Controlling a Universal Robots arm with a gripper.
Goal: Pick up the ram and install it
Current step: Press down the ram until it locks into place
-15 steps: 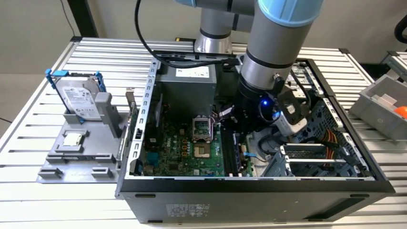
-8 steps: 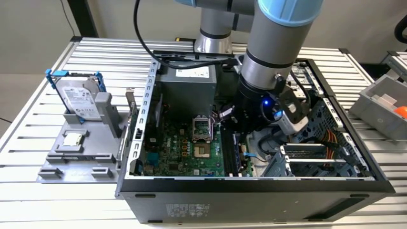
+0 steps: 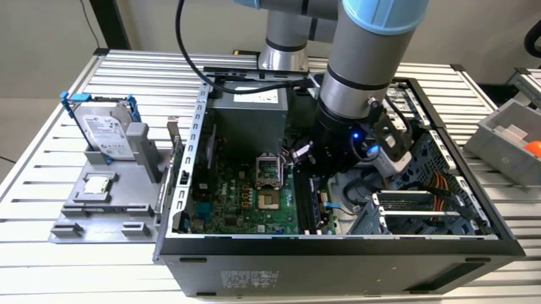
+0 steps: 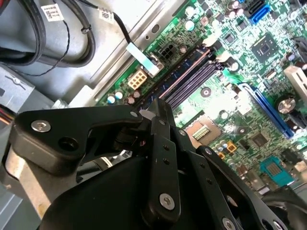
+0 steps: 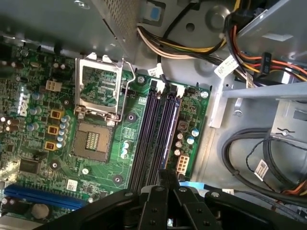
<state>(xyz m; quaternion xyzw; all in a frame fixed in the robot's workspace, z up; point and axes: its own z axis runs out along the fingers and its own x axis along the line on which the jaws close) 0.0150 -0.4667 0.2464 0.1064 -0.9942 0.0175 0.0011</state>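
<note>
Looks like we're at the seating step. The arm is reaching down into the open PC case, with the gripper right over the memory slots on the motherboard.

From what I can make out in the first wrist view, the ram is edge-on to the camera. It's just a thin, dark bluish strip standing in the slot furthest from the empty CPU socket, running the full length of the slot up to the white clips. You can't see the chips on its face from this angle.

The pincer looks closed, fingers pinched together on the near end of the stick. The contact itself is tucked under the black finger links, so that's my read and not a sure thing. I also can't tell whether the stick is fully home or just resting in the slot.

My guess is that the next move calls for a straight, even push down, square to the slot, until the end clips latch. Pushing at a tilt could jam one end.
</note>
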